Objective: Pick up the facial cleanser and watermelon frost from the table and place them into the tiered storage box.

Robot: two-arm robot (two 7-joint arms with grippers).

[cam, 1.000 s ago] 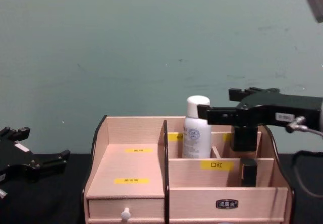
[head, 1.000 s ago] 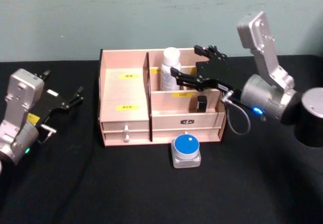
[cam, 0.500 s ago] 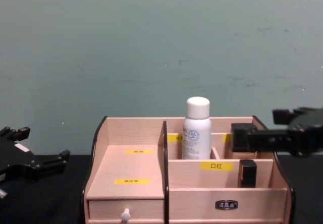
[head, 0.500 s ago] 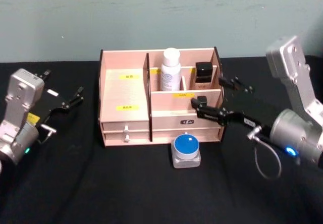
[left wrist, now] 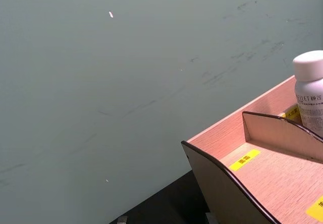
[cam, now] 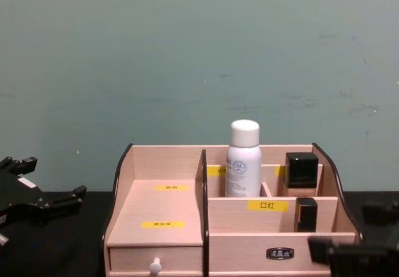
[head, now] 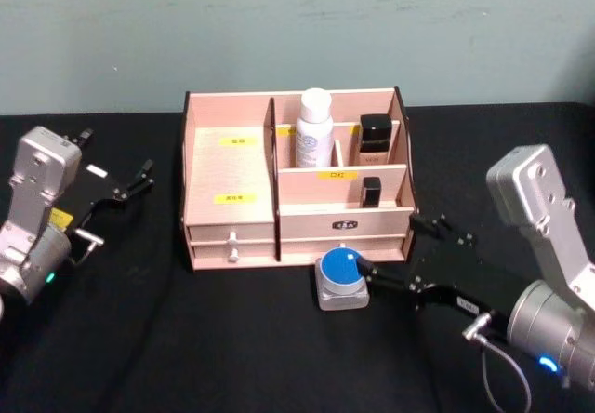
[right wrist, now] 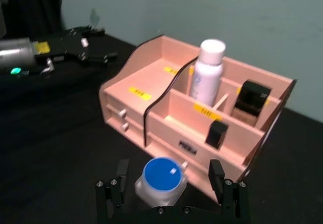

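The tiered storage box (head: pixel 228 166) (cam: pixel 165 205) (right wrist: pixel 151 90) (left wrist: pixel 262 168) stands mid-table. Its back compartments hold an upright white bottle (head: pixel 314 126) (cam: pixel 243 158) (right wrist: pixel 207 70) (left wrist: pixel 310 93) and a beige bottle with a black cap (head: pixel 375 139) (cam: pixel 302 172). A small black item (head: pixel 371 191) stands in the tier below. Which of these are the facial cleanser and the watermelon frost I cannot tell. A round jar with a blue lid (head: pixel 343 277) (right wrist: pixel 160 178) sits on the table before the box. My right gripper (head: pixel 389 244) (right wrist: pixel 168 183) (cam: pixel 340 230) hovers open just right of that jar, holding nothing.
My left gripper (head: pixel 116 153) (cam: pixel 47 180) (right wrist: pixel 86 45) rests open at the table's left, away from the box. The box has a white-knobbed drawer (head: pixel 232 238) at its lower left. Black cloth covers the table, and a green wall rises behind.
My right gripper has drawn back from the box's back right compartment and lowered slightly to hover beside the blue-lidded jar. The black-capped bottle stays in the compartment. The left arm has not moved.
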